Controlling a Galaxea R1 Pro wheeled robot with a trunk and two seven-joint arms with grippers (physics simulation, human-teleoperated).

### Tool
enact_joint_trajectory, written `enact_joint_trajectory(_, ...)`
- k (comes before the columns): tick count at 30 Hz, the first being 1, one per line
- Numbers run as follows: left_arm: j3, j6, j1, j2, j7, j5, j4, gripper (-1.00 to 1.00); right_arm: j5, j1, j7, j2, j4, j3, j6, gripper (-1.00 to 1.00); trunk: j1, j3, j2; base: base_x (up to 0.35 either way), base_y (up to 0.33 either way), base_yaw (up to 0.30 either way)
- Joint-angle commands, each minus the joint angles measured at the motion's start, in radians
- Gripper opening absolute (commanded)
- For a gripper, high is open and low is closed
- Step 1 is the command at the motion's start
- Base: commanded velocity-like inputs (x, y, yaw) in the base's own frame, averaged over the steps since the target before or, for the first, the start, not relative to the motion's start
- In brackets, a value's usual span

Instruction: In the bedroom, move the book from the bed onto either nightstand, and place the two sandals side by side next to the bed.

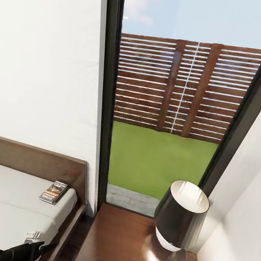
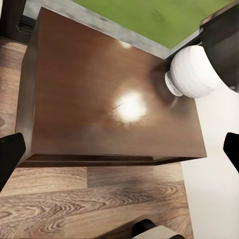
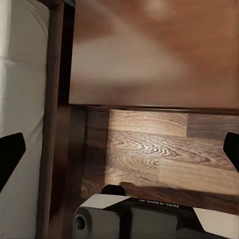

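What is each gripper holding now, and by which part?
Nothing. Both the left gripper and the right gripper are open and empty. The small dark grey paperback book lies untouched on the off-white mattress of the bed.

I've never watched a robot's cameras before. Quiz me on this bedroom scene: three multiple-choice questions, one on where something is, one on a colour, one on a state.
1. Where does the book lie?
A. on the nightstand
B. on the bed, near the headboard corner
C. on the floor

2. What colour is the outside of the lamp shade?
A. black
B. red
C. yellow

3. How is the left gripper?
A. shut on the book
B. shut on the lamp
C. open, holding nothing

Answers: 1 B, it rests on the bed's mattress. 2 A, a dark shade over a white base. 3 C, its fingertips stand far apart above the nightstand.
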Motion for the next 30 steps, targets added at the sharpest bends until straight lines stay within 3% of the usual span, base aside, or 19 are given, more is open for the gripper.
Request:
enact_joint_trajectory(1, 0.009, -0.002, -0.001, 0.0, -0.004, -0.01, 0.0, 1.0, 0.004, -0.001, 0.006, 0.0, -0.002, -0.008, 0.009, 1.0, -0.003, 0.001, 0.004, 0.0, 0.0, 0.0)
enact_joint_trajectory(30, 0.009, -0.002, -0.001, 0.0, -0.005, -0.01, 0.0, 1.0, 0.004, -0.001, 0.006, 0.0, -0.004, -0.008, 0.009, 1.0, -0.003, 0.001, 0.004, 0.0, 0.0, 0.0)
